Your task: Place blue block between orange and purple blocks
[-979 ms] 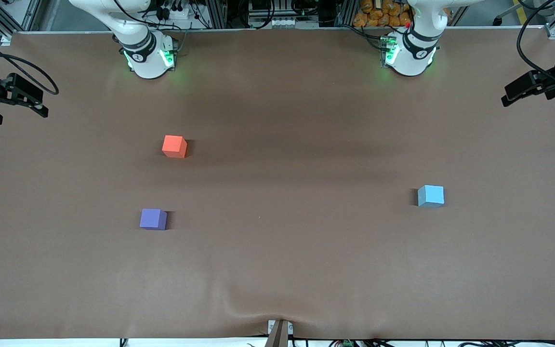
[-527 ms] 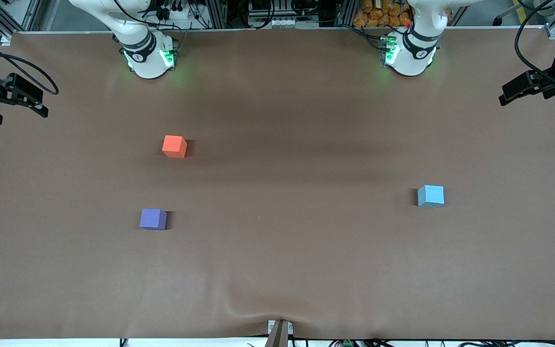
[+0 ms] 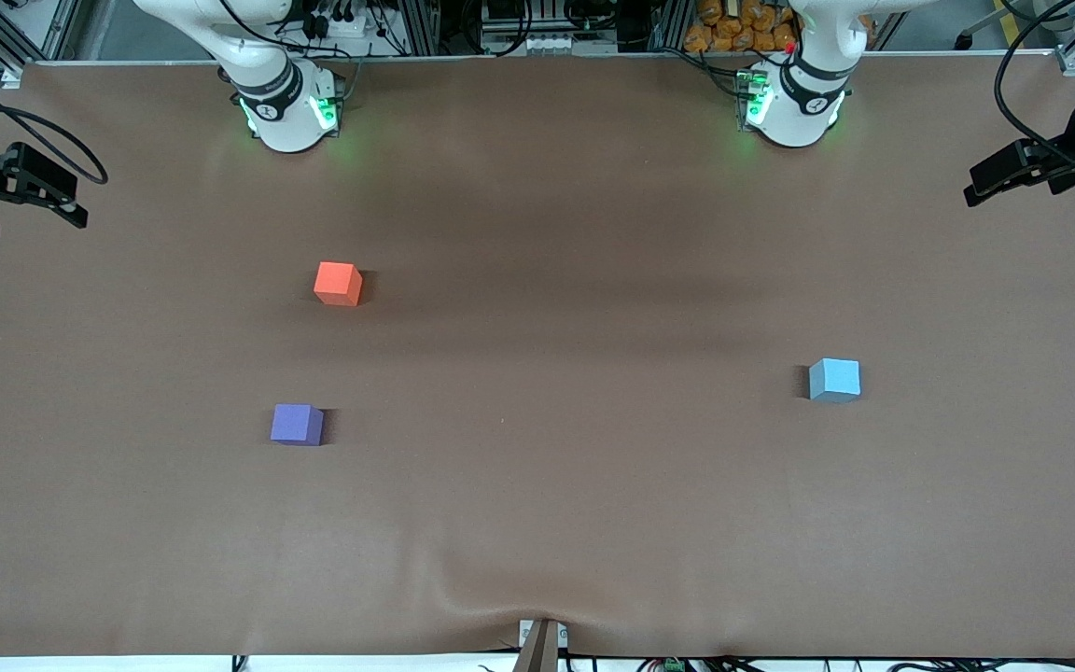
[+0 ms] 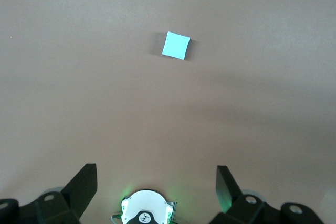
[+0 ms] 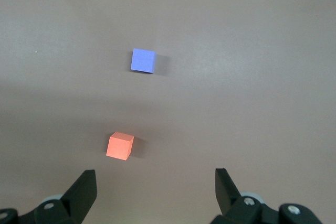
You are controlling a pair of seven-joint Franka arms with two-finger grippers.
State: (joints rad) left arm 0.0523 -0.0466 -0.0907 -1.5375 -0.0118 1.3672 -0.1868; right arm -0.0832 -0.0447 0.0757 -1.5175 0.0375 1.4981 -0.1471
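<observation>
From the front, the blue block [image 3: 834, 379] sits alone toward the left arm's end of the table [image 3: 575, 504]. The orange block [image 3: 338, 283] and purple block [image 3: 296, 424] sit toward the right arm's end, the purple nearer the camera, with bare cloth between them. The left gripper [image 3: 990, 182] hangs high at the table's edge at its own end, the right gripper [image 3: 10, 201] likewise at the other end; both are well apart from every block. Wide bare cloth lies between the blue block and the pair.

The left wrist view shows only the blue block [image 4: 176, 44], flat on the cloth, and the left gripper [image 4: 156, 179] spread wide, holding nothing.

The right wrist view shows the orange block [image 5: 120, 146] and purple block [image 5: 143, 60], and the right gripper [image 5: 156, 183] gaping, empty.
</observation>
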